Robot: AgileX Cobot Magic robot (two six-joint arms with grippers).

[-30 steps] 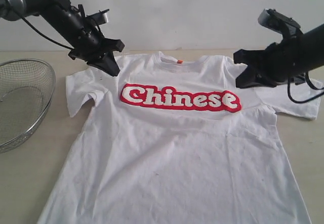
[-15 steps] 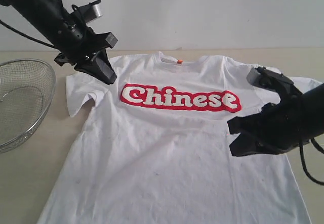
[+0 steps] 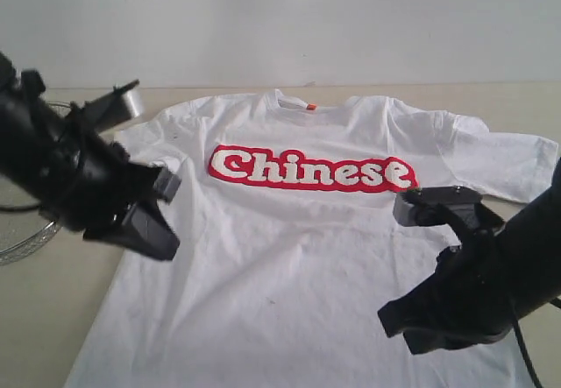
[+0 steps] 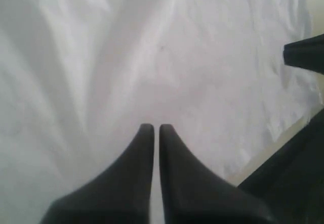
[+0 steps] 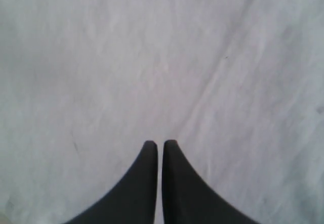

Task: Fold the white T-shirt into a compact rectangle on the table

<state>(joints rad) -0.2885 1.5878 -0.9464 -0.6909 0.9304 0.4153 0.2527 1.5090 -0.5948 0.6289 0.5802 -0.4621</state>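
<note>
Shut and empty, the left black pincer hangs low over the left side of the white short-sleeved cotton T-shirt, spread flat, lettering up, on the pale beige wood-grain table. The right black pincer mirrors it, both arms slanting down. Left wrist view: jaws pressed together above cloth. Right wrist view: same, nothing gripped. Soft, light, limp fabric, I'd judge; pinch a hem corner or sleeve edge.
</note>
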